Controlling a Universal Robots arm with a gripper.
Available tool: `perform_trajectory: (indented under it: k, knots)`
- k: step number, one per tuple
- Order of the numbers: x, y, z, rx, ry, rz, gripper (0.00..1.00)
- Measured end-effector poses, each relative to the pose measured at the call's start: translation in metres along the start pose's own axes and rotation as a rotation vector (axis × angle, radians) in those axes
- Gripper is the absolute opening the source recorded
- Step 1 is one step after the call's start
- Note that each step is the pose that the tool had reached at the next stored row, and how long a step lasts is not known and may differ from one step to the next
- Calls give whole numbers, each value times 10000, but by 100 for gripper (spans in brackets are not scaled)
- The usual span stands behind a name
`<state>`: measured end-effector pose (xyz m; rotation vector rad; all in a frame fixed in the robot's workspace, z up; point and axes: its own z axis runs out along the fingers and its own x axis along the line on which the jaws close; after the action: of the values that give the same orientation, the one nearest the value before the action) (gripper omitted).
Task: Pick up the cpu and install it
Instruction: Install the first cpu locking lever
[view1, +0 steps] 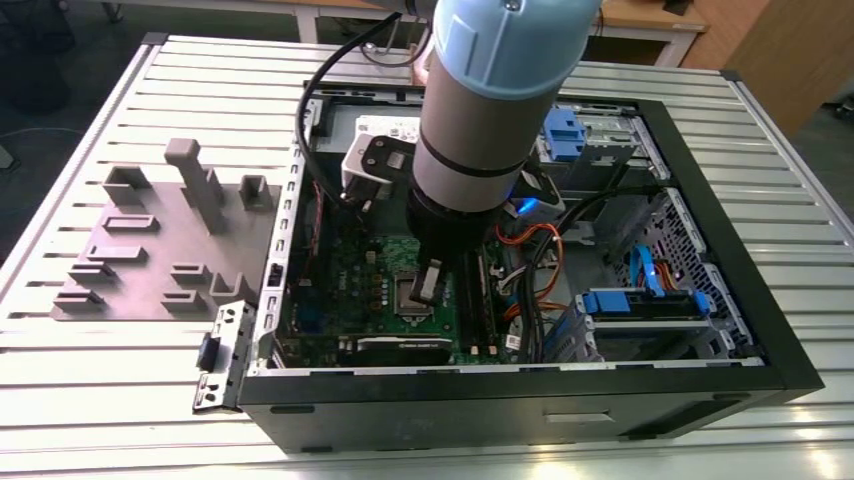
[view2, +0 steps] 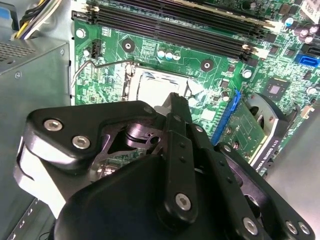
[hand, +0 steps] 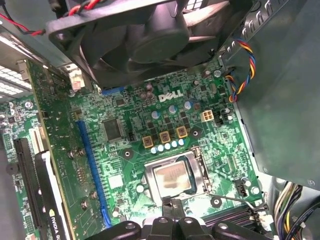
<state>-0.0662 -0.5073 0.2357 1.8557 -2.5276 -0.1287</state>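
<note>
One cpu (hand: 172, 178) sits flat in the socket frame (hand: 199, 170) on the green motherboard (hand: 130, 150), silver top facing up; in the second wrist view the same cpu (view2: 159, 90) shows just past the gripper body, w/ the thin wire lever (view2: 95, 65) lying beside the socket. Frame's metal edges surround the chip on all sides. Gripper (hand: 172, 210) hangs right above the socket edge, close to the cpu; its black linkage fills the near part of both wrist views, tip (view2: 175, 100) pointing at the chip. The fingers are pressed together, but can't tell whether they're pinching anything thin — the tips are hidden behind the gripper's own body. Next to the socket: a blue slot (hand: 92, 165) running along the board, then a graphics card (hand: 45, 195) standing on edge beyond it. Black fan (hand: 145, 35) overhangs the board on the far side of the socket from the gripper. In the exterior view the arm (view1: 487, 120) reaches down into the open pc case (view1: 747, 330), which rests on a slatted metal table (view1: 107, 400). Grey fixture blocks (view1: 160, 240) lie on the table at the exterior view's left of the case.
</note>
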Motion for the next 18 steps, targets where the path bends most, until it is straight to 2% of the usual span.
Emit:
perform_trajectory:
  k: [4,5,6,7,18]
  knots:
    - [0,0,0,21,65,2,11]
    - [1,0,-2,8,29,0,11]
    - [0,1,-1,-43,-134,-8,11]
    - [0,1,0,-81,-258,-14,11]
    - [0,2,0,-82,-261,-15,11]
